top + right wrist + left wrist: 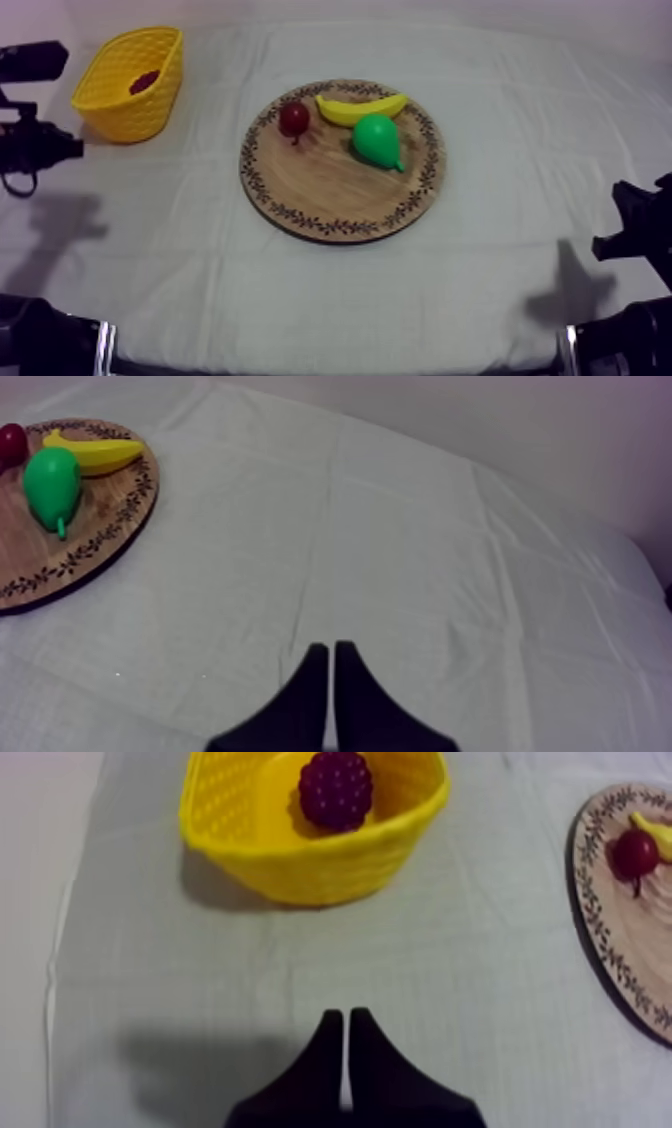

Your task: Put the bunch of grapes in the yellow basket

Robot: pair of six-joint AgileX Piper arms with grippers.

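Since the bunch of grapes lies in the yellow basket, we judge it light, knobbly (grip its middle) | left gripper, right gripper: closed, empty

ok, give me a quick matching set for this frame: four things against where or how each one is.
Things:
1. bunch of grapes
2. pear
3. banana
4. left gripper

Place or state:
A. shut, facing the yellow basket
B. green, on the wooden board
C. inside the basket
D. yellow, by the board's rim

Pairs: 1-C, 2-B, 3-D, 4-A
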